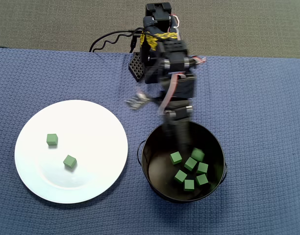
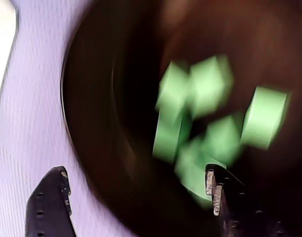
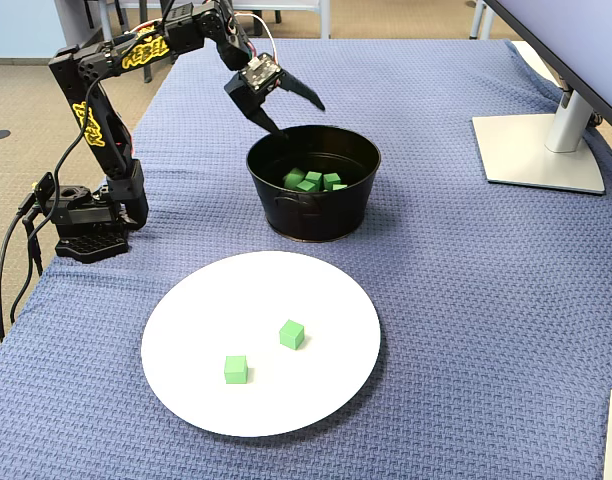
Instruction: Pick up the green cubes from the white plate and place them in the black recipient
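My gripper [image 3: 294,114] hangs above the far-left rim of the black recipient [image 3: 314,212] with its jaws spread wide and nothing between them; in the fixed view the two fingers fork apart over the pot's mouth and touch neither the rim nor the cubes. My wrist view shows the same spread: one dark finger [image 2: 50,205] low on the left over the blue cloth [image 2: 27,123], the other [image 2: 225,197] low on the right over the pot's interior, with a blurred heap of green cubes [image 2: 200,128] beyond them. That blur keeps me from counting them there. The overhead view is sharper inside the pot: seven cubes [image 1: 190,169] lie clustered on its floor toward the right wall, though my arm is smeared and hides the fingertips. Only the overhead and fixed views take in the whole white plate [image 3: 186,330], which sits on the cloth well apart from my gripper and beside the pot, bearing two green cubes [image 3: 292,334] slightly apart from each other. The fixed view alone shows a monitor stand [image 3: 541,150] at the table's far right.
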Robot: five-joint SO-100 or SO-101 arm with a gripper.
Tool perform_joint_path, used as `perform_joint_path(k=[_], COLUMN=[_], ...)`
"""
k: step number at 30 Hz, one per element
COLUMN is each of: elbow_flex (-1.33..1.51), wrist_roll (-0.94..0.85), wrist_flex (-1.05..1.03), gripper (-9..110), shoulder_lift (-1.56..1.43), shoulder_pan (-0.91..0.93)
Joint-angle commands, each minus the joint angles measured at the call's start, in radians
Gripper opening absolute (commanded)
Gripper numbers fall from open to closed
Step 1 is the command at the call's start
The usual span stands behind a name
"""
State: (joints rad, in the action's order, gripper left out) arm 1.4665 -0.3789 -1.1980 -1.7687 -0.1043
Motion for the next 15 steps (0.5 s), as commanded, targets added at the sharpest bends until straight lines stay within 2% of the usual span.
perform_joint_path(k=[1, 4, 7, 15], elbow_flex=[-0.141, -0.132, -0.084, -0.025], wrist_roll=[-0.158, -0.281, -0.324, -0.446], wrist_flex=[-0.02, 0.046, 0.173, 0.288], gripper=[22, 16, 0, 0], shoulder_lift=[0.028, 0.074, 0.127, 0.276], shoulder_pan=[0.291, 0.48, 0.634, 0.87])
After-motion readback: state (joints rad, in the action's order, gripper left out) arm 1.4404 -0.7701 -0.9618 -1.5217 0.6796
